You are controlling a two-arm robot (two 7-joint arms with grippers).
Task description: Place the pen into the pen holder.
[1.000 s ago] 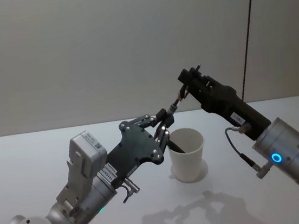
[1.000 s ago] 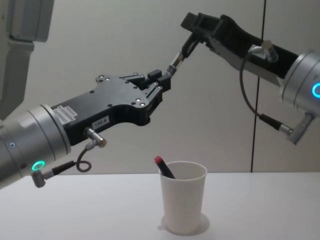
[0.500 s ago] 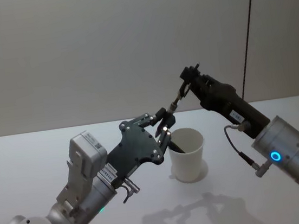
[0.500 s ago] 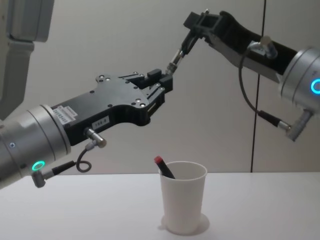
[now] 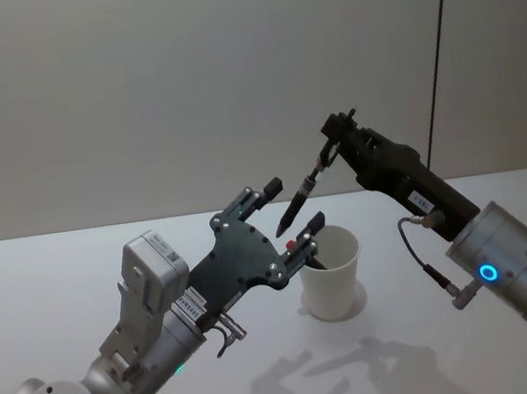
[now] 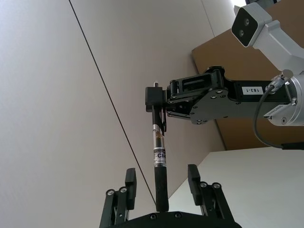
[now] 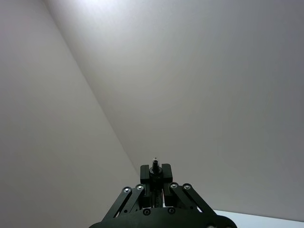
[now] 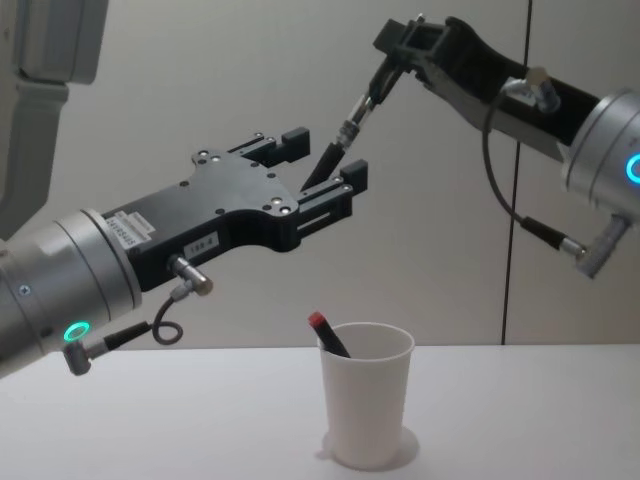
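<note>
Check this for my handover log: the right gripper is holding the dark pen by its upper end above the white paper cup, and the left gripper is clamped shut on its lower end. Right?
Not quite. The left gripper is open: in the chest view its fingers stand apart on either side of the dark pen without touching it. The rest holds: the right gripper holds the pen's upper end above the white paper cup.

You get soft, even overhead light; faint arm shadows fall on the white table (image 5: 81,277) toward you, there is no glare, and the right wrist view brightens near its top
</note>
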